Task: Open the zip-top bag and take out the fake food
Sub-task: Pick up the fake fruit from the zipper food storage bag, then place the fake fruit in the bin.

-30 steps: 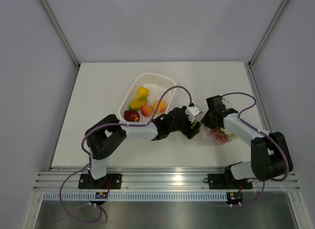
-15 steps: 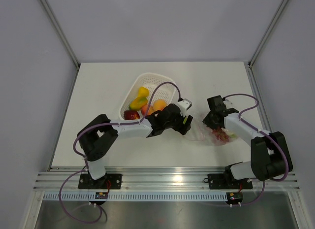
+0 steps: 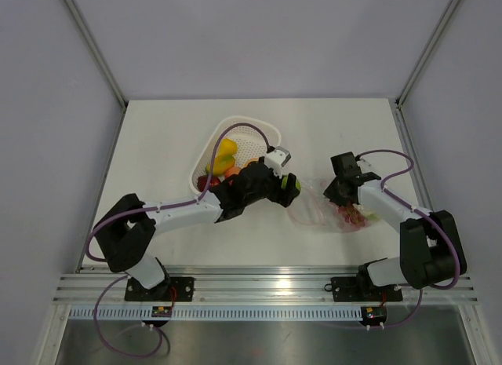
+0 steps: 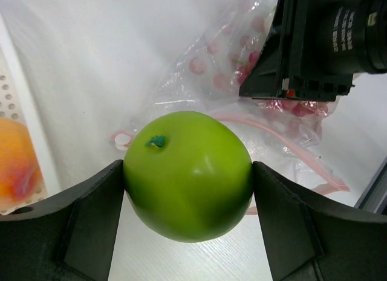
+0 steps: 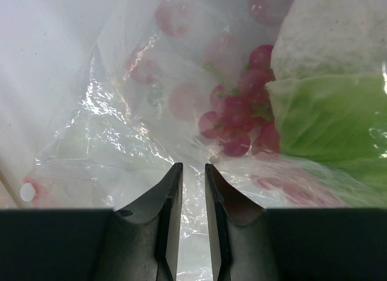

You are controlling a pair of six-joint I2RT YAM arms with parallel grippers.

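My left fingers (image 4: pixel 188 178), spread wide, clamp the green apple (image 4: pixel 181 166) beside the basket (image 3: pixel 252 126) (drop-off next, I reckon) while my right fingers (image 5: pixel 188 196), nearly closed, pinch the zip-top bag (image 3: pixel 312 212) on the desk (image 3: pixel 157 145), anchoring it.

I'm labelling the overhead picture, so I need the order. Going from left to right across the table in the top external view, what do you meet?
Going right: white basket → green apple → zip-top bag.

light: bright, even | shadows: faint | glare: zip-top bag (image 5: pixel 115 121) crinkles | near foreground: soft-focus
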